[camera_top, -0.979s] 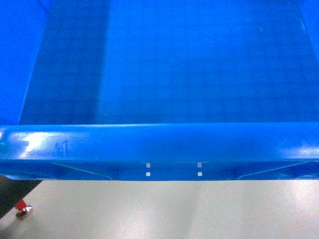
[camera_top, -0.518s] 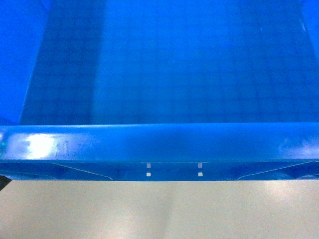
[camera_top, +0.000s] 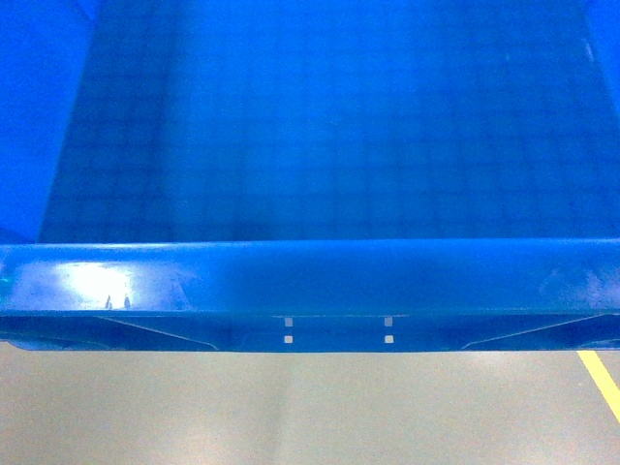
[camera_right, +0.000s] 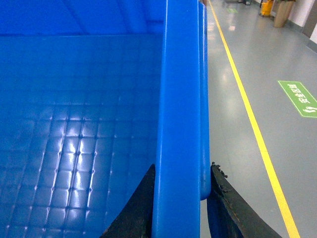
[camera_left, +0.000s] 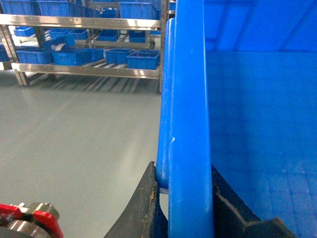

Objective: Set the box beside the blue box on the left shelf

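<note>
Each pincer is clamped on one box (camera_top: 320, 145) wall: left pincer (camera_left: 184, 198) on the left rim, right pincer (camera_right: 181, 198) on the right. One box, seemingly held above the floor (camera_top: 291, 417); several bins (camera_left: 143, 59) on a far rack (camera_left: 84, 69).

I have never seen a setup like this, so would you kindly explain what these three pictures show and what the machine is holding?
It is a wheeled robot with two arms. The head camera looks down into a large open blue crate carried in front, grey floor below. The other two cameras sit on the wrists. The left gripper clamps the crate's left wall, one of its jaws inside and one outside; the right gripper does the same on the right wall. The crate looks empty. Behind the left arm stands a rack with smaller blue bins; a yellow line runs along the floor on the right.
</note>
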Robot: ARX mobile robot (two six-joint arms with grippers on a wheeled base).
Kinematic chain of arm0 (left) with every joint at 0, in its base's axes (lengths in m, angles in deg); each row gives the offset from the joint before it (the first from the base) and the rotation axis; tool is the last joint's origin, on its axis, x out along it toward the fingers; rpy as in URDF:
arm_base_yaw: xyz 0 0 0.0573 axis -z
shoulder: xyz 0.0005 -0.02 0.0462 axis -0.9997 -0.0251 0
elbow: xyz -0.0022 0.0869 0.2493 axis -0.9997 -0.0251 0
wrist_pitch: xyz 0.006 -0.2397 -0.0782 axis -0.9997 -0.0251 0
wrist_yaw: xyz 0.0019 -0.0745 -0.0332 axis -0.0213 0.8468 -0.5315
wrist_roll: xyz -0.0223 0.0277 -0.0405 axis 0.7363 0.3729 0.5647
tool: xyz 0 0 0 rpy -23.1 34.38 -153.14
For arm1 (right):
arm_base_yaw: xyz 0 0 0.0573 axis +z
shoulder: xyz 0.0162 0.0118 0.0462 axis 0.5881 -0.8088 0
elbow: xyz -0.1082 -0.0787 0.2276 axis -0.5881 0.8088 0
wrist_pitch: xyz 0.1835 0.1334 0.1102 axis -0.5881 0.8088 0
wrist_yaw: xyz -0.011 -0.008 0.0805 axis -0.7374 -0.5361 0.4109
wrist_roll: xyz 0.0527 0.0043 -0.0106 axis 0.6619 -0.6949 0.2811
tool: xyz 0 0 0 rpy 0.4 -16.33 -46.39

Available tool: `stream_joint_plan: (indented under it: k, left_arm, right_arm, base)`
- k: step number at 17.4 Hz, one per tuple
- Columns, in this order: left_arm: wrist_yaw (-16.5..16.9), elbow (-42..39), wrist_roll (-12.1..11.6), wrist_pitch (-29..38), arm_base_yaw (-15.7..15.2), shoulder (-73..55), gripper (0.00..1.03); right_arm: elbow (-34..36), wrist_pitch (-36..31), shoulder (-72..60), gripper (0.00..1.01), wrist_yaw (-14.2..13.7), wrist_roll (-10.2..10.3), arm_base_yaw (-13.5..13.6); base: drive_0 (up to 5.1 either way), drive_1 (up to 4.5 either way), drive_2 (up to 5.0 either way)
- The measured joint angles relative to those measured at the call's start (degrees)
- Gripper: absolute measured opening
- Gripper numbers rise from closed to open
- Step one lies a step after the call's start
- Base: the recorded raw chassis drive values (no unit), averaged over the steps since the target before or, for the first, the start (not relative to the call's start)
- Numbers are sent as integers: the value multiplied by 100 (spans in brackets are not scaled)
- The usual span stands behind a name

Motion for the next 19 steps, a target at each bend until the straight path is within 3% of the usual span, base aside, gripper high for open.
stream_joint_plan:
  k: [6, 19]
  left_arm:
    - [-4, 0, 0, 0, 24, -9, 18]
    - [-20, -4, 0, 7, 24, 7, 17]
  right_arm:
    - [0, 0, 2, 21, -4, 0, -2]
    - [2, -7, 7, 21, -7, 0, -2]
  base:
    - [-26, -26, -26]
    - [-1, 421, -423]
